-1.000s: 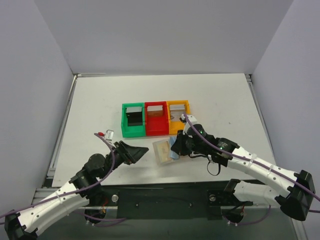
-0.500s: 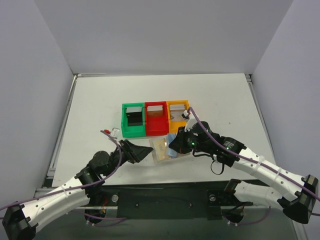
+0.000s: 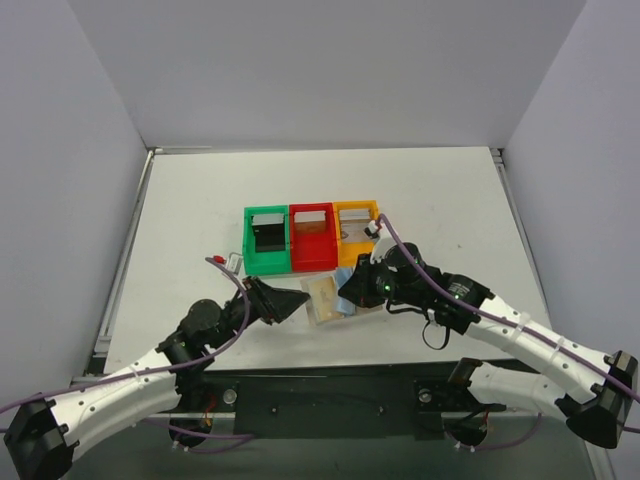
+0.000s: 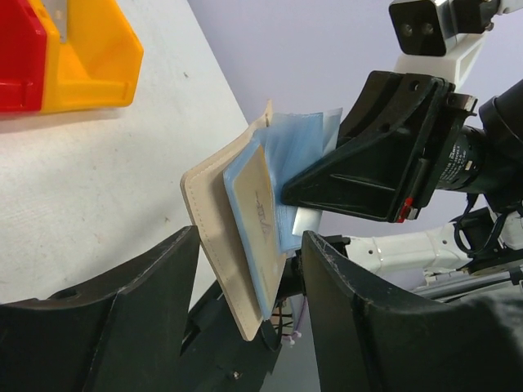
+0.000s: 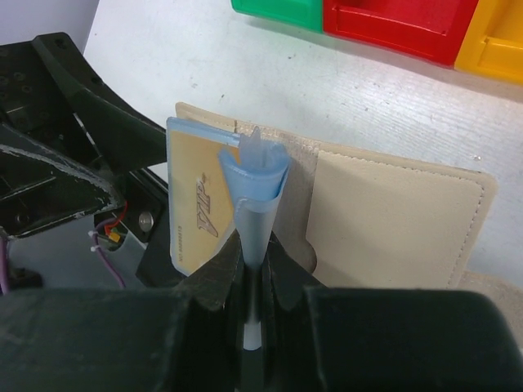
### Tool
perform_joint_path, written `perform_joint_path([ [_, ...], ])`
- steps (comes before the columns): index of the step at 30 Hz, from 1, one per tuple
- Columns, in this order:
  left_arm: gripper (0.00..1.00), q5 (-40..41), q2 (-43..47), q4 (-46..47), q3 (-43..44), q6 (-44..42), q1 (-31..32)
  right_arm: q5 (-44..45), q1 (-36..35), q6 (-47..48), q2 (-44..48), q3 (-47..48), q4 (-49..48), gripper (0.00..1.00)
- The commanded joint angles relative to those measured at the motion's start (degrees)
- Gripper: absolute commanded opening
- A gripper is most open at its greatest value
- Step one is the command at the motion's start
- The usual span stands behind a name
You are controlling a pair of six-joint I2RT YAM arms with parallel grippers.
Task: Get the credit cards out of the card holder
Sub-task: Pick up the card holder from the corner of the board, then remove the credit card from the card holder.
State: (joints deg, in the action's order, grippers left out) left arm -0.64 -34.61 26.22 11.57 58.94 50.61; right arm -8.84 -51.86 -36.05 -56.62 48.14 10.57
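Note:
The tan card holder (image 3: 322,297) stands open and tilted up off the table in front of the bins. My right gripper (image 5: 255,245) is shut on its light blue inner panel (image 5: 254,174) and holds it up. A tan VIP card (image 5: 196,204) with a blue edge sticks out of a pocket on the left half. My left gripper (image 4: 249,245) is open, one jaw on each side of the holder's free edge (image 4: 214,220) and that card (image 4: 255,214), with a gap showing on both sides. From above, the left gripper (image 3: 290,303) meets the holder from the left and the right gripper (image 3: 350,290) from the right.
Behind the holder, a green bin (image 3: 252,247), a red bin (image 3: 313,262) and an orange bin (image 3: 347,258) stand side by side, each with a flat card-like piece inside. The orange bin (image 4: 90,57) lies close to the right gripper. The table's front edge is just in front of both grippers.
The right gripper has tilted the holder up off the table. The left gripper has slid right until its jaws straddle the holder's edge, and the jaws have narrowed.

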Motion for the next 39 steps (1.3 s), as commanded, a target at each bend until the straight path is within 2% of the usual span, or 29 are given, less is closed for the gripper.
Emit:
perform_joint_path([
  [1,0.64,-2.3,-0.8,4.1,0.0,0.5,0.0,-1.5,-0.9,-1.3,1.9,2.6,-2.9,0.00],
  [12,0.69,-1.7,-1.1,1.9,-0.4,0.4,0.0,-0.4,-2.0,-1.1,3.6,3.1,-3.4,0.00],
  [18,0.76,0.2,9.7,-4.3,-1.2,-0.1,0.0,0.2,-1.9,-0.6,4.4,3.2,-2.0,0.00],
  [22,0.77,0.2,12.2,-6.7,-1.5,-0.3,0.0,-0.3,-2.1,-0.7,4.5,3.0,-2.4,0.00],
  [28,0.77,-1.7,6.4,-0.5,-1.1,0.9,0.0,-1.5,-3.2,-1.4,3.6,3.5,-4.3,0.00],
  [35,0.76,-3.0,1.7,1.5,0.2,0.4,0.0,-1.4,-3.8,-1.2,3.8,5.0,-4.1,0.00],
  [39,0.65,-2.4,3.8,3.7,-0.8,0.6,0.0,-1.4,-3.8,-1.1,4.3,4.9,-3.6,0.00],
])
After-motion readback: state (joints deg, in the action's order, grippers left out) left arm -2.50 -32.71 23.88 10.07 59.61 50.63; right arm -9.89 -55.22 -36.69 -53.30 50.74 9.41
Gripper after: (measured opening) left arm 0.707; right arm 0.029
